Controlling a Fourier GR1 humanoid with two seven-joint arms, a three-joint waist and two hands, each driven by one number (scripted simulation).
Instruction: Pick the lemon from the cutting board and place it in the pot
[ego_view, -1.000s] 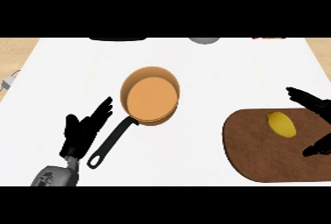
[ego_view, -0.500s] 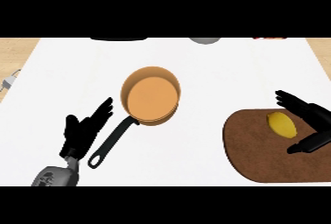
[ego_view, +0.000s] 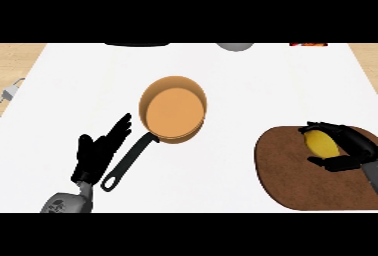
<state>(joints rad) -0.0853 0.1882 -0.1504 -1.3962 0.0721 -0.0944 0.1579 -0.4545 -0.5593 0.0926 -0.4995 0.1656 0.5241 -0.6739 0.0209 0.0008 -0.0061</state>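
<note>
Since before, right hand (ego_view: 347, 150) has closed around the lemon (ego_view: 322, 142) on the cutting board (ego_view: 295, 175); left hand (ego_view: 100, 152) rests open beside the pot (ego_view: 173, 107).

both hands are showing matte black, the left hand (ego_view: 96, 156) joining a rounded grey forearm (ego_view: 68, 203) with dark mottling, the right hand (ego_view: 347, 150) leading into a plain, narrow grey forearm (ego_view: 370, 175).

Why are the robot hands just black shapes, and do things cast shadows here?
Head view: lighting is flat; each robot hand, left and right, reads as a dark silhouette; the pot shows only faint shading; the lemon stays clearly yellow on the cutting board.
</note>
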